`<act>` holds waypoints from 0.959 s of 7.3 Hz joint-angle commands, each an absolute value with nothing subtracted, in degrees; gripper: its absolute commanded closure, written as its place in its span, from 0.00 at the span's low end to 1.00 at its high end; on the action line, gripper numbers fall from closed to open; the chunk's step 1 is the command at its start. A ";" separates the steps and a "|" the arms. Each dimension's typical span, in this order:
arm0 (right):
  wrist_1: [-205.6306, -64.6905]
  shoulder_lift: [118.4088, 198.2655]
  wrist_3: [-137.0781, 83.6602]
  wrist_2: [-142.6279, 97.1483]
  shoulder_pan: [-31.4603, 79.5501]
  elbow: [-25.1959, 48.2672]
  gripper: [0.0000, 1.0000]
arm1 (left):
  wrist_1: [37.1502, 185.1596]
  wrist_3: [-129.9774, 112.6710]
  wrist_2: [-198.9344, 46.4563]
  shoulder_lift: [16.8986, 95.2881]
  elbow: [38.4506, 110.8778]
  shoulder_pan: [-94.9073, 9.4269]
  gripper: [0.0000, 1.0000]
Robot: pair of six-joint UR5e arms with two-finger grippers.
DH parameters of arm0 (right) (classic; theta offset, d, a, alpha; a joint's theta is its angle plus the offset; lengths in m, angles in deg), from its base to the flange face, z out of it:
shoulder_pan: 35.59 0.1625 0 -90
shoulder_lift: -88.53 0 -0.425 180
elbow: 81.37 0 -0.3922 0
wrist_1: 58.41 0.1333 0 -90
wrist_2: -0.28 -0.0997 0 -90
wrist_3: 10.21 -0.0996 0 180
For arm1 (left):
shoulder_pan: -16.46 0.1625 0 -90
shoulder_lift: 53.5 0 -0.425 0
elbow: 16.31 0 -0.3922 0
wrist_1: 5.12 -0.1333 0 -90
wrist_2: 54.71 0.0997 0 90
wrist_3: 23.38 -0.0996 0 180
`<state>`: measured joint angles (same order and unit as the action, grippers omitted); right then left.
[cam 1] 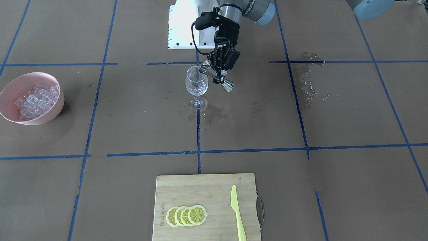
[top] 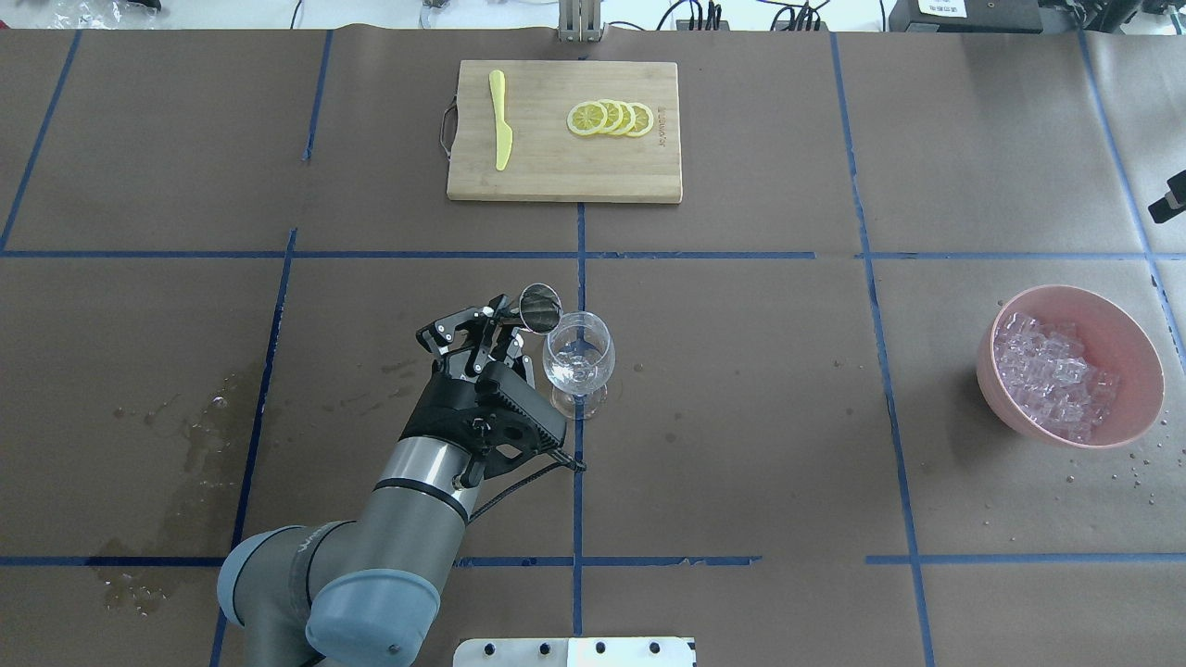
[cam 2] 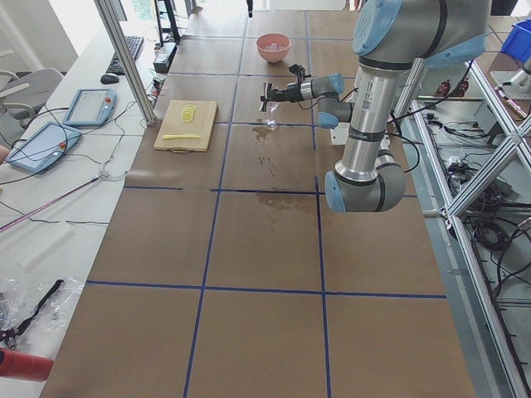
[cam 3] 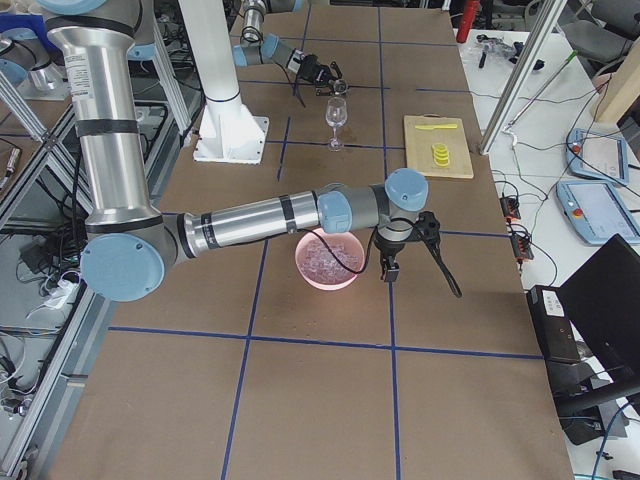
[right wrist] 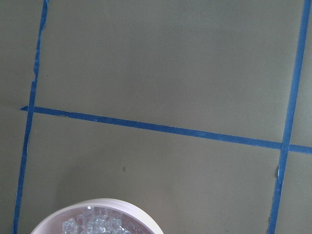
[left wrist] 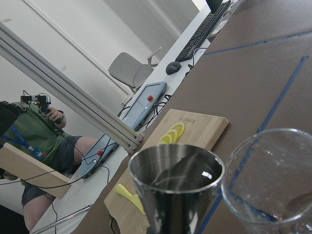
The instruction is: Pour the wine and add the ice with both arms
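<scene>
Near the middle of the tabletop (cam 1: 133, 127) stood a clear wine glass (cam 1: 196, 85), upright on a blue tape line, with the left arm (top: 417, 500) reaching over it from the robot's side. At that arm's end the left tool (cam 1: 219, 72) was clamped on the waist of a steel jigger (cam 1: 227, 86), which was tipped steeply so that 1 of its 2 cups met the rim of the glass. Far off to the robot's right sat a pink bowl (cam 1: 50, 115) heaped with the ice (cam 1: 36, 100), well apart from the glass. Just beside that bowl hung the right tool (cam 3: 405, 250), seen clearly only from the side camera, so I cannot tell whether its fingers were apart or together; its wrist camera looked down on the bowl's rim and a few cubes. On the operators' side lay a bamboo cutting board (cam 1: 200, 190) carrying 4 overlapping lemon slices (cam 1: 187, 215) and a yellow plastic knife (cam 1: 238, 214) beside them, not touching. Wet patches (cam 1: 311, 83) marked the brown paper on the robot's left side, and a smaller damp stain spread at the foot of the glass
</scene>
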<state>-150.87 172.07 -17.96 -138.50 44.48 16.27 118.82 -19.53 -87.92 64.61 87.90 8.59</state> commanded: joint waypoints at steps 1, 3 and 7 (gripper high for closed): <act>-150.87 172.11 -18.03 -138.50 44.48 16.28 0.00 | 116.87 -25.72 -87.93 65.93 87.85 8.28 1.00; -150.87 172.03 -18.03 -138.50 44.48 16.36 0.00 | 115.03 -30.22 -87.93 66.21 87.85 7.84 1.00; -150.87 172.03 -18.03 -138.58 44.39 16.36 0.00 | 113.09 -42.42 -87.93 66.73 88.46 7.23 1.00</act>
